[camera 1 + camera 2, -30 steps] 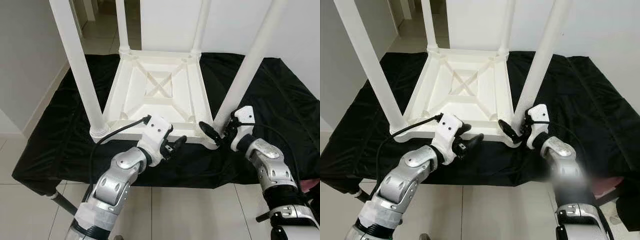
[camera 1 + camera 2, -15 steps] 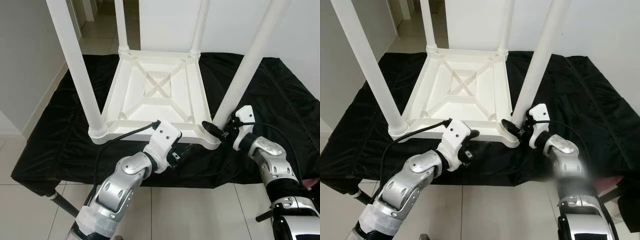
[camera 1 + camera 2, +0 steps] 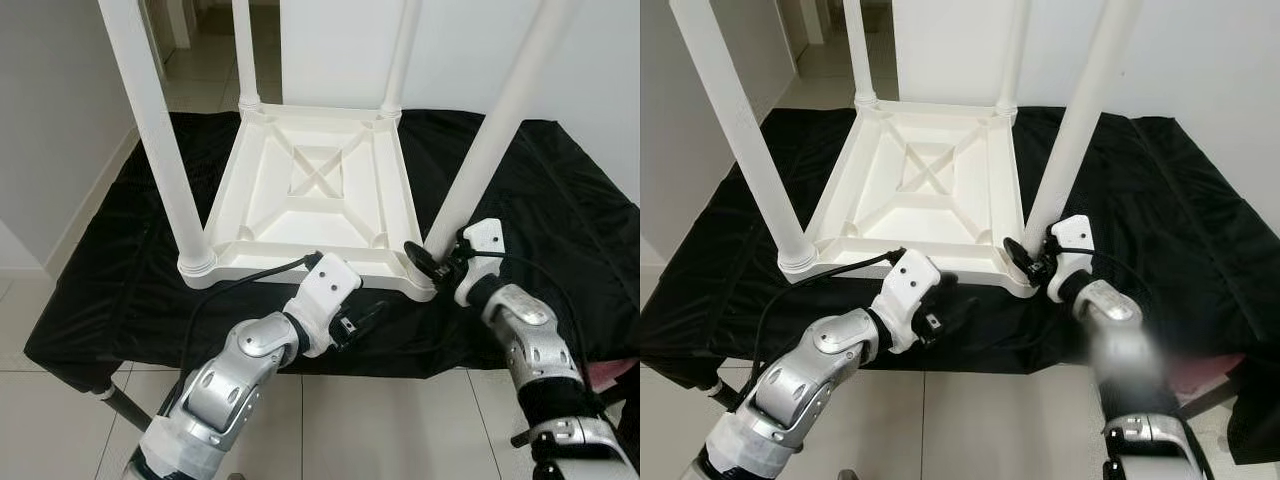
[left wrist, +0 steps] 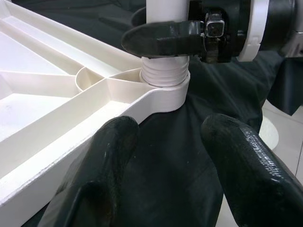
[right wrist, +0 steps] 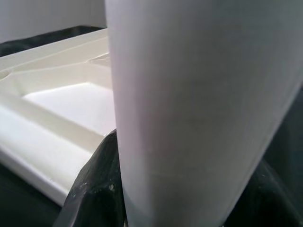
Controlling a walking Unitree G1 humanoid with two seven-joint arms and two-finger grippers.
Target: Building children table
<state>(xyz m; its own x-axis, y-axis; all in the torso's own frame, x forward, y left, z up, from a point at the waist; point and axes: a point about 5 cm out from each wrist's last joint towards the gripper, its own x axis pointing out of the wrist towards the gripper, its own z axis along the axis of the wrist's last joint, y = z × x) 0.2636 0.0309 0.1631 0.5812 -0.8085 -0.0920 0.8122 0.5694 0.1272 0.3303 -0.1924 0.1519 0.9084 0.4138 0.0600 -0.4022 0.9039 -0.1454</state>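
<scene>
A low surface draped in a black cloth (image 3: pixel 130 270) stands on a pale tiled floor (image 3: pixel 390 420) — on the cloth lies a white children's table (image 3: pixel 315 195), upside down, legs up.

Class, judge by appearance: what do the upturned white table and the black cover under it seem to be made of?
Table: probably moulded plastic, matte white; the sign is the cast ribs underneath and the threaded leg end in its socket. Cover: seemingly a soft woven cloth, slightly shiny; it wrinkles and drapes over the edge.
</scene>
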